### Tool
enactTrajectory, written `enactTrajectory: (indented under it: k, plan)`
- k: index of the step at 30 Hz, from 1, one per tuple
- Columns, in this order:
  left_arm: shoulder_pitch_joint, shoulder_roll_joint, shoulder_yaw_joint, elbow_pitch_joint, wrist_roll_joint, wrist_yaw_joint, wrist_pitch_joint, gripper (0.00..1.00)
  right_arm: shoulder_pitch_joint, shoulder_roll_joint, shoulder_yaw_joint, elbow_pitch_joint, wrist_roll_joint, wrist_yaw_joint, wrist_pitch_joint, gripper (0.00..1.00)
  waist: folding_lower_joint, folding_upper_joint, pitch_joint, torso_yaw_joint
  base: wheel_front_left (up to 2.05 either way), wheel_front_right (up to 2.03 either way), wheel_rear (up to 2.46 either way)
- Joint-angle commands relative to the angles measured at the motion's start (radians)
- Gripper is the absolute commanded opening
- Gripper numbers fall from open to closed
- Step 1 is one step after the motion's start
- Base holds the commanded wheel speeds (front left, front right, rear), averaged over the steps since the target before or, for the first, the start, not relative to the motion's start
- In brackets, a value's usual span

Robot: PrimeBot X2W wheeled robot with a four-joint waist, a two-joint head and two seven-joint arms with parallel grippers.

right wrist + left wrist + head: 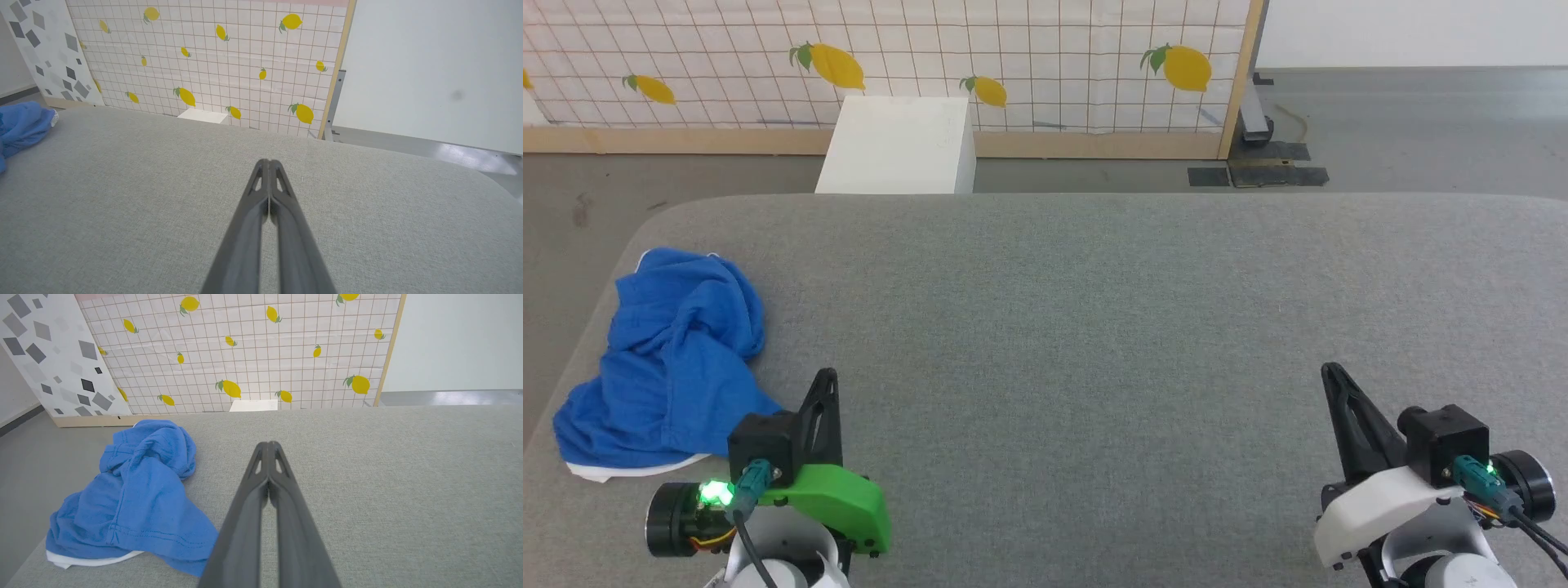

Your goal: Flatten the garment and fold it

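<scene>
Table (1094,327): grey padded top with rounded corners, and everything below is placed against it. Beyond its far edge, left of centre, stands a white box (898,147). Behind the box is a lemon-print grid screen (1029,49) on a wooden frame, and a grey-tile panel (49,355) stands off the far-left corner. Off the far-right edge there is grey floor (1421,122) with dark tape patches (1258,173) at the screen's foot. Left gripper (827,376) is over the table's near-left part with its fingers pressed together and no cloth between them. Right gripper (1331,371) is over the near-right part, also closed and holding nothing. Garment (670,359) is a crumpled blue heap on the table's left edge, towards the near-left corner and well apart from the right gripper. The left gripper sits just beside its near-right edge, and its wrist block overlaps that edge in the head view, so I can't tell whether they touch. The garment's long axis runs roughly far-to-near along the table's left edge, with the near end splayed wider. The far end is bunched and mounded. A stitched hem (163,535) lies across the near side, with white trim (621,471) poking out under it. A sliver of white also shows at the far tip. Can't tell which end is the waistband.
</scene>
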Motion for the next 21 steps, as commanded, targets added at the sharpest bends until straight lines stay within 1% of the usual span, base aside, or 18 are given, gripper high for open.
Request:
enactTrajectory:
  k: [1, 4, 5, 14, 21]
  plan:
    - [0.012, -0.004, 0.003, -0.003, 0.013, 0.007, 0.001, 0.0, -0.016, 0.002, 0.001, -0.005, -0.005, -0.002, 0.0, 0.0, 0.0, 0.0, 0.0, 0.0, 0.0, 0.0, 0.0]
    - [0.012, -0.004, 0.003, -0.003, 0.013, 0.007, 0.001, 0.0, -0.016, 0.002, 0.001, -0.005, -0.005, -0.002, 0.0, 0.0, 0.0, 0.0, 0.0, 0.0, 0.0, 0.0, 0.0]
    - [0.0, 0.0, 0.0, 0.0, 0.0, 0.0, 0.0, 1.0, 0.0, 0.0, 0.0, 0.0, 0.0, 0.0, 0.0, 1.0, 0.0, 0.0, 0.0, 0.0, 0.0, 0.0, 0.0]
    - [-0.007, 0.0, -0.013, 0.011, -0.013, 0.005, -0.009, 1.0, -0.003, 0.0, -0.004, 0.006, 0.003, 0.0, -0.007, 1.0, 0.0, 0.0, 0.0, 0.002, 0.0, 0.0, 0.0]
    - [-0.02, 0.0, -0.025, 0.03, -0.025, 0.012, -0.023, 1.0, -0.009, 0.0, -0.006, 0.013, 0.005, 0.0, -0.018, 1.0, 0.0, 0.0, 0.002, 0.02, 0.0, 0.0, 0.0]
